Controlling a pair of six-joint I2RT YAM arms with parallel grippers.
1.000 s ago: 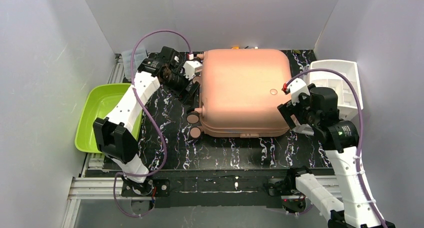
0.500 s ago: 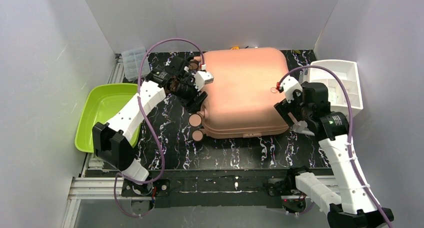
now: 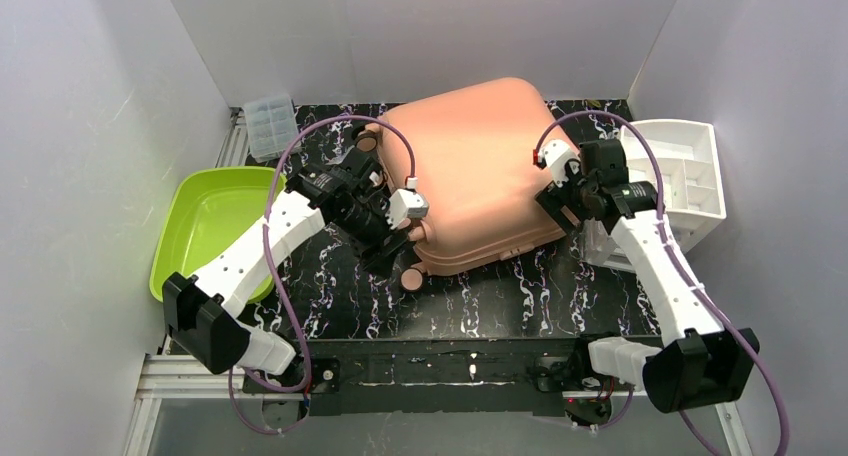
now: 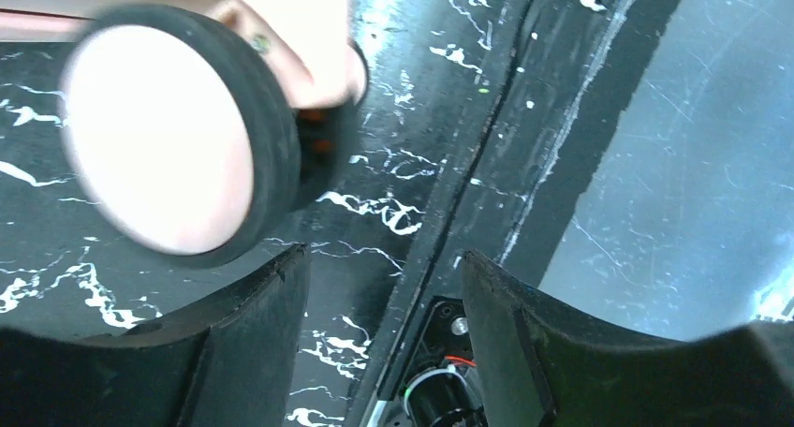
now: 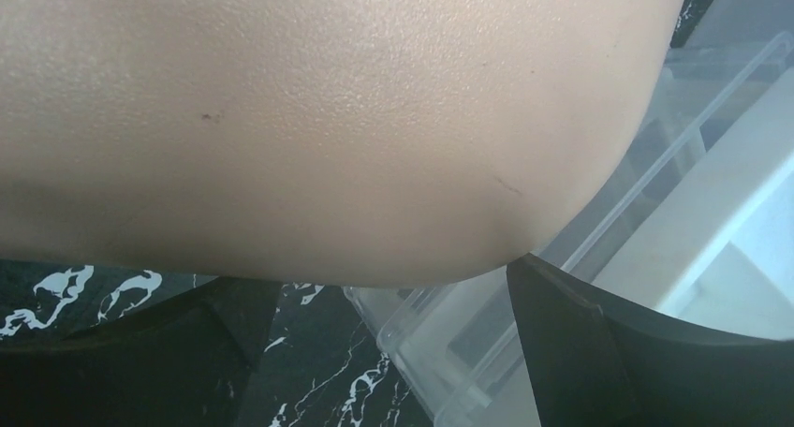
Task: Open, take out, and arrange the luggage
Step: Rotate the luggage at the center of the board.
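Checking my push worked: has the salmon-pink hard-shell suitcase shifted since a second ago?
Yes. The salmon-pink suitcase has rotated counterclockwise; its near right corner swung rearward alongside the white plastic drawer organizer.

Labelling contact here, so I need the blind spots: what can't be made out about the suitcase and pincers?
Top view: the closed suitcase hides its contents.
Top view: the left pincer is mostly under its own wrist; contact with the wheel unclear.
Left wrist view: the wheel is blurred, cut by the top edge.
Right wrist view: suitcase fills much of the upper frame; whether the right pincer touches it is unclear.
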